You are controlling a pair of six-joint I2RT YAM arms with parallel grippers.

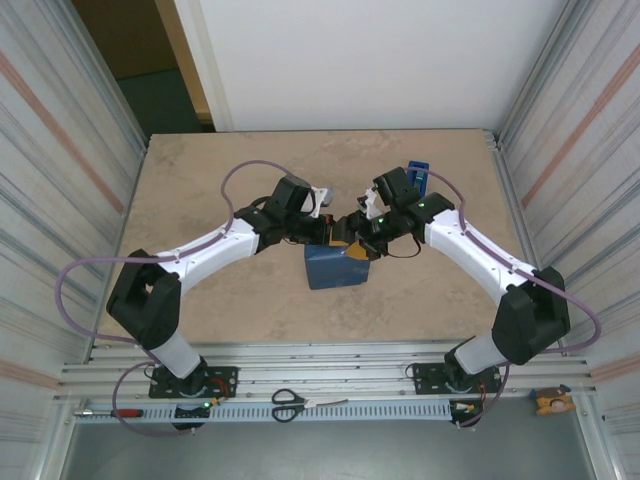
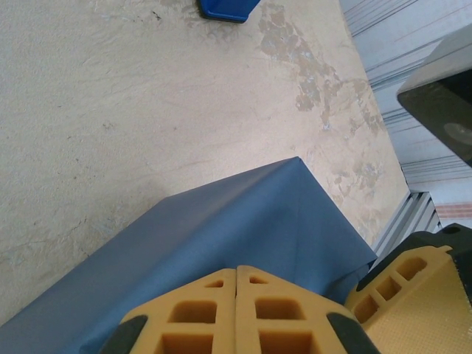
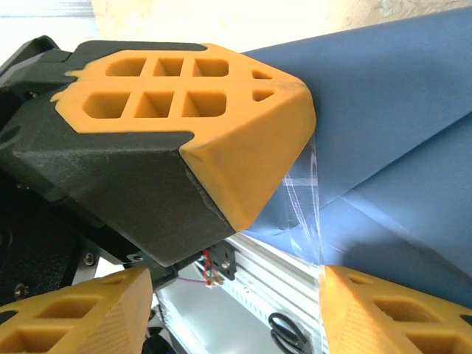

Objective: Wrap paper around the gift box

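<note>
The paper (image 1: 330, 268) sits folded around the gift box, which is hidden inside, in the middle of the bench (image 1: 200, 200). The left end effector (image 2: 236, 273) is closed tight over the top fold, and the right end effector (image 3: 236, 295) has its fingers apart beside a clear tape strip (image 3: 306, 192). The sheet looks thin, springy and easy to tear, so I'd pin it flat against the box's stiff top near the seam, not pinch a loose edge.

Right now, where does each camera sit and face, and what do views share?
Top external: above and behind the robot, facing down on the table; the left arm and right arm meet over the paper.
Left wrist: on the left arm, facing past its shut left gripper, across the paper toward the tape dispenser.
Right wrist: on the right arm, facing past its open right gripper at the paper and the left gripper.
Shared: all three see the paper; top external and right wrist see the scissors.
</note>
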